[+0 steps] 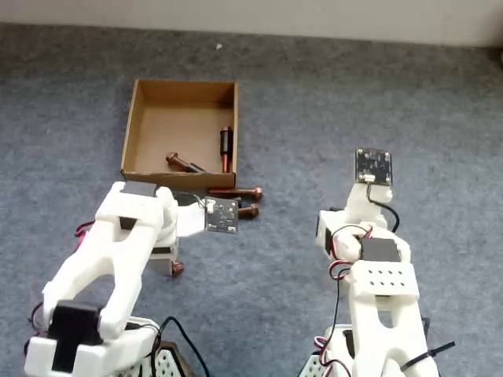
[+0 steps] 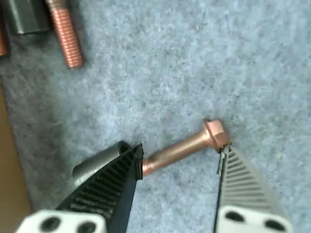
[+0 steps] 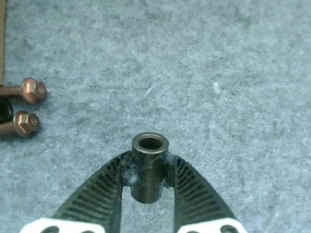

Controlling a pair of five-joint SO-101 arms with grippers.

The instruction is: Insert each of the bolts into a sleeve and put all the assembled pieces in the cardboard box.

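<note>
Left wrist view: left claw (image 2: 181, 153) is standing apart, straddling one copper bolt (image 2: 187, 145) lying on the grey carpet (image 2: 194, 58). Right claw (image 3: 148, 164) is clamping a dark sleeve (image 3: 147, 185). Cardboard box (image 1: 138, 110) is holding two pieces (image 1: 225, 148).

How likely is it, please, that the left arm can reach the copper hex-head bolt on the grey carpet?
Likely yes: the open left end effector straddles that copper bolt, uncovered; a dark metal sleeve lies by one finger.
</note>
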